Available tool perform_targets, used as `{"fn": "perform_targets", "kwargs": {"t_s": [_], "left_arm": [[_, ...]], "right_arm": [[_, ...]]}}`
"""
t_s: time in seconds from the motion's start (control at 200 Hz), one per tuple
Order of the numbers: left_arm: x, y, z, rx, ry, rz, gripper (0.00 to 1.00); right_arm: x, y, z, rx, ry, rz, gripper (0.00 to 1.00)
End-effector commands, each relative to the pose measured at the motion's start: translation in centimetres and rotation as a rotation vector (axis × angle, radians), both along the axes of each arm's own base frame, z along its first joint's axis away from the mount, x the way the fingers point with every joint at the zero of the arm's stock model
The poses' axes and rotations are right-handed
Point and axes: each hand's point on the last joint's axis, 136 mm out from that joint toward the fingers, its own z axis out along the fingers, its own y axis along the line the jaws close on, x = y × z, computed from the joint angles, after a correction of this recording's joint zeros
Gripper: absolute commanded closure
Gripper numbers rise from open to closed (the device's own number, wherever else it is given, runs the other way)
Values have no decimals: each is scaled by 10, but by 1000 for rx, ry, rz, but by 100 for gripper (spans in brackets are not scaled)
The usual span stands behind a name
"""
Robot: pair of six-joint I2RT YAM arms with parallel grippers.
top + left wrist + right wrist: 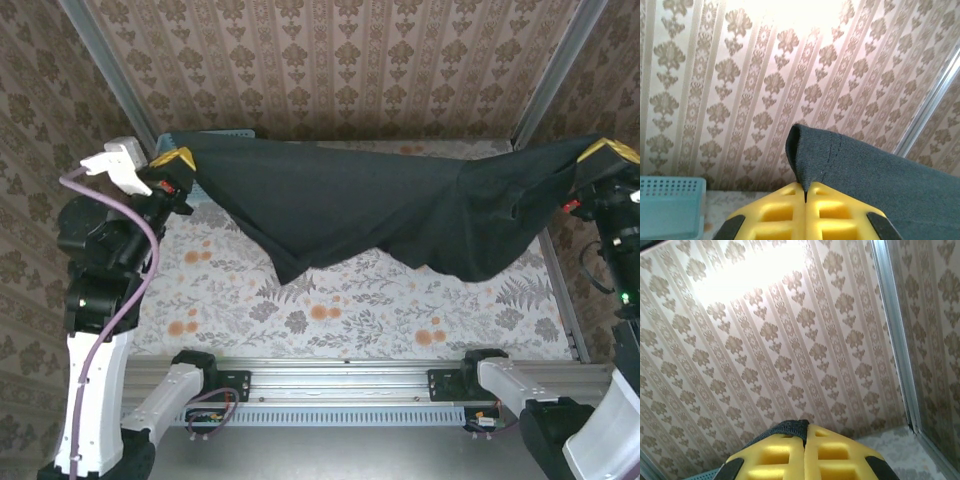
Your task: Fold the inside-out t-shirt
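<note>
Fabric hangs between my two grippers: the inside-out t-shirt point(380, 200) is stretched from left to right over the far part of the table point(350, 310). Its lower edge sags in uneven points toward the floral surface, and I cannot tell whether the lowest point touches it. My left gripper point(805, 192) has its yellow pads pressed together on one upper corner of the shirt. A folded hem rises straight out of the seam between them, and the cloth falls away to the right. My right gripper point(805, 432) is clamped the same way on the opposite end, with a small bunch of dark cloth showing at the closed line between the pads. A light blue basket point(670, 205) sits near my left gripper, partly behind the shirt's left end.
</note>
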Motion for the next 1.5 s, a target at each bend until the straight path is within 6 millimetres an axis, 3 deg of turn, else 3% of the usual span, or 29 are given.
{"fn": "perform_targets", "kwargs": {"t_s": [0.0,0.07,0.13,0.205,0.35,0.46,0.6,0.62,0.805,0.99,1.13,1.24,1.365,1.495], "left_arm": [[40,3,-19,39,105,61,100],[75,-2,-52,123,286,72,100],[101,0,-87,164,448,107,100],[124,-6,-115,194,540,100,100],[152,-2,-156,233,658,153,100],[160,-7,-169,242,671,131,100],[154,-13,-159,207,583,92,100],[151,-14,-157,200,568,87,100],[118,-14,-130,137,408,50,100],[62,-4,-96,32,206,43,100],[15,-2,-59,-45,50,-7,100],[-13,-3,-31,-77,-43,-48,100],[-13,-6,-13,-79,-60,-66,100],[23,-15,-26,-47,47,-69,100]], "right_arm": [[25,-6,14,-15,-15,-36,100],[49,-6,6,-23,53,-37,100],[79,-10,-12,-23,148,-52,100],[112,-16,-40,-31,263,-84,100],[159,-24,-85,-60,413,-125,100],[183,-24,-115,-68,495,-122,100],[190,-26,-129,-67,515,-127,100],[178,-26,-119,-66,484,-132,100],[143,-29,-96,-50,390,-159,100],[83,-29,-63,-18,223,-166,100],[36,-26,-36,4,97,-152,100],[12,-26,-13,8,11,-151,100],[21,-28,5,-3,-6,-167,100],[70,-29,3,-26,67,-172,100]]}}
